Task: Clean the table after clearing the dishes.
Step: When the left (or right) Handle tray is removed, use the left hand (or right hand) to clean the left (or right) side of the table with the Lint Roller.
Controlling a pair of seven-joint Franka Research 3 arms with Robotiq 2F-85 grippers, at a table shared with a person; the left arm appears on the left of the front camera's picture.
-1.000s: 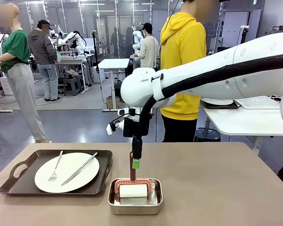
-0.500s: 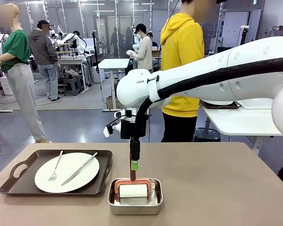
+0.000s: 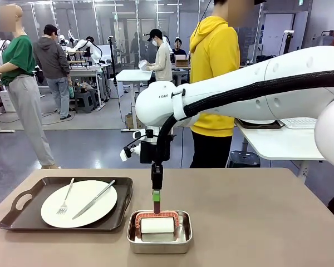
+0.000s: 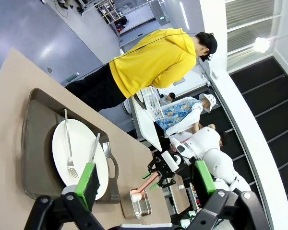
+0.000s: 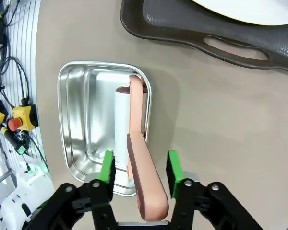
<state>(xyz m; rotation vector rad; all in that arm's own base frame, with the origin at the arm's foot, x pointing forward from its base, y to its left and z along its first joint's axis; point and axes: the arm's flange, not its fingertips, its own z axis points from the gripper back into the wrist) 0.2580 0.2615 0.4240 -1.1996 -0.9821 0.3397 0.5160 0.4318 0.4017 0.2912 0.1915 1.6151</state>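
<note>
The right gripper [image 3: 156,196] is hanging fingers-down over the pan [image 3: 158,247], which is sitting near the robot's edge of the table [image 3: 256,222]. A roller [image 3: 157,225] is lying in the pan, and its pink handle [image 5: 143,187] is rising up between the green pads. The jaws are standing open around the handle, with a gap showing on each side in the right wrist view.

Just left of the pan, the tray [image 3: 22,214] is resting on the table and carrying the plate [image 3: 94,214]. A fork [image 3: 65,199] and a knife [image 3: 93,199] are lying across the plate.

The left gripper [image 4: 144,167] is hovering high above the tray's side of the table, its jaws spread wide and holding nothing. A person [image 3: 214,83] in a yellow hoodie is standing at the far side of the table.
</note>
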